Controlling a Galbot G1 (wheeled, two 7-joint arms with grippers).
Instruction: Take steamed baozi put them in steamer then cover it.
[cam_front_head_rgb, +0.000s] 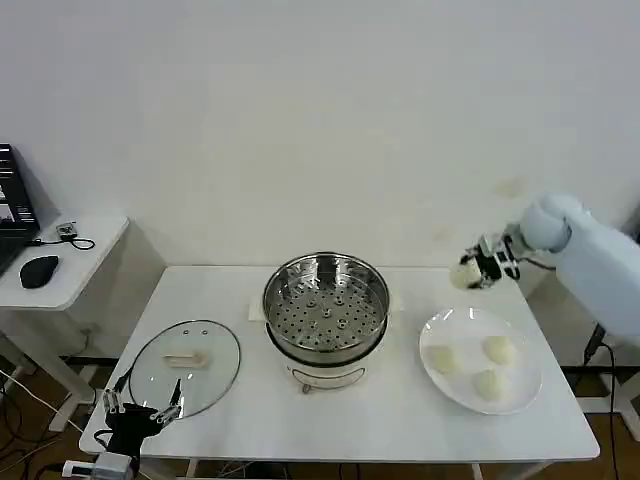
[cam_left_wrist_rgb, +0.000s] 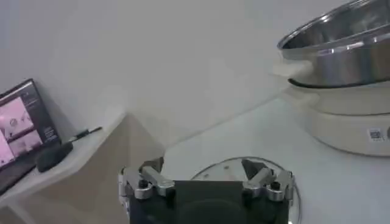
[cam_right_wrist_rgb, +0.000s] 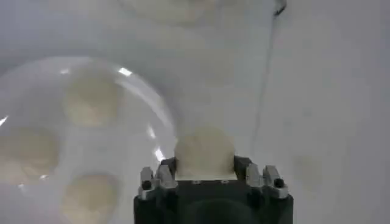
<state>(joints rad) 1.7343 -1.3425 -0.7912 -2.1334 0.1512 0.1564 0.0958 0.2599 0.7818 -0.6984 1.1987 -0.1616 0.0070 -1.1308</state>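
My right gripper (cam_front_head_rgb: 470, 272) hangs above the table's far right, behind the white plate (cam_front_head_rgb: 455, 385), shut on one steamed baozi (cam_right_wrist_rgb: 204, 152). Three more baozi (cam_front_head_rgb: 486, 383) lie on the plate, seen from above in the right wrist view (cam_right_wrist_rgb: 91, 100). The steel steamer (cam_front_head_rgb: 326, 303) stands empty on its white base at the table's middle. The glass cover (cam_front_head_rgb: 186, 366) with its cream handle lies flat at the front left. My left gripper (cam_front_head_rgb: 140, 408) waits open at the cover's near edge, nothing between its fingers (cam_left_wrist_rgb: 265, 176).
A side table (cam_front_head_rgb: 70, 270) at the far left carries a mouse and a screen. The steamer's wall (cam_left_wrist_rgb: 341, 55) rises well to the right of the left gripper. Bare tabletop (cam_front_head_rgb: 400, 420) lies in front of the steamer.
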